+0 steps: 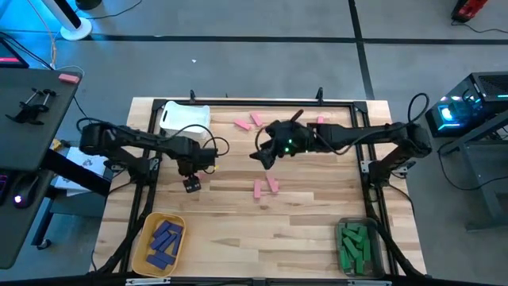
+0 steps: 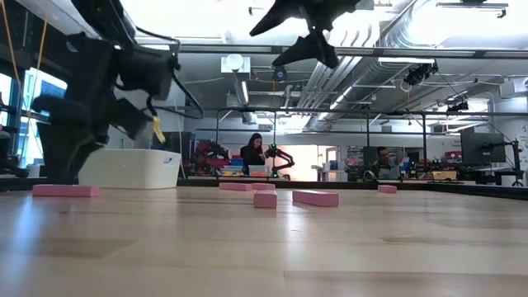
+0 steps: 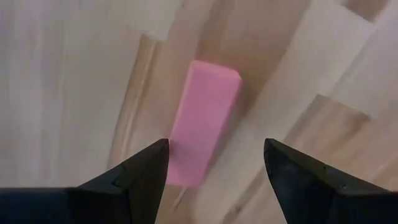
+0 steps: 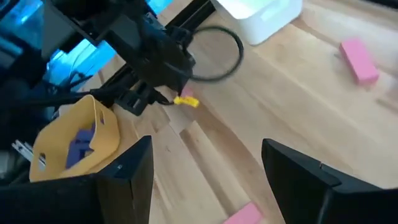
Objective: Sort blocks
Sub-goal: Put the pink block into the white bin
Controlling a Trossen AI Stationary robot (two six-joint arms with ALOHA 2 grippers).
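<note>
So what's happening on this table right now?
Block sorting, partly done. Purple blocks lie in the yellow bin and green blocks in the clear bin; only pink blocks are left loose on the table. The left gripper hangs open right over one pink block, holding nothing. The right gripper is open too, up in the air above the table's far middle. The white bin sits at the far left.

white bin [image 1: 184,117]: far left corner of table | yellow bin [image 1: 159,241]: near left corner | clear bin [image 1: 355,245]: near right corner
</note>
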